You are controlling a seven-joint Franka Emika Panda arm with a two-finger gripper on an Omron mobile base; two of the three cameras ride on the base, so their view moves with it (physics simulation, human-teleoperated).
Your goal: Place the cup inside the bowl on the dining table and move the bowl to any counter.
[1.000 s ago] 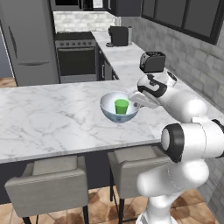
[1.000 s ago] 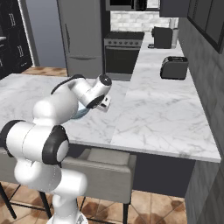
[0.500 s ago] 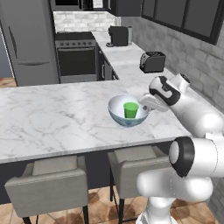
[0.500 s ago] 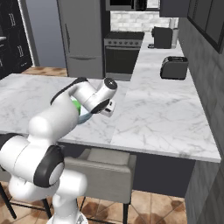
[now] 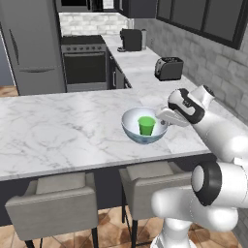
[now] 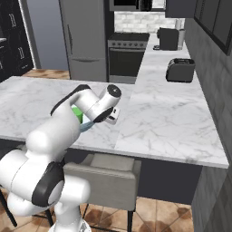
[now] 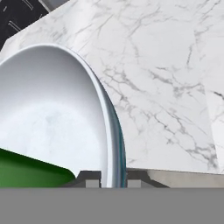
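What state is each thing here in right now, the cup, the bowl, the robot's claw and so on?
cup: upright, inside the bowl.
bowl: upright on the marble top, held by its rim.
gripper: shut on the bowl's rim, one finger each side.
toaster: upright on the counter, nothing in its slots.
oven: door closed.

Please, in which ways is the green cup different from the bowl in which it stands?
The cup is plain bright green, while the bowl is white inside and pale blue outside. The cup is narrow and tapered; the bowl is round and far wider. The cup stands free inside the bowl, whereas the bowl's rim is pinched by the gripper. Both are open-topped and upright over the marble top.
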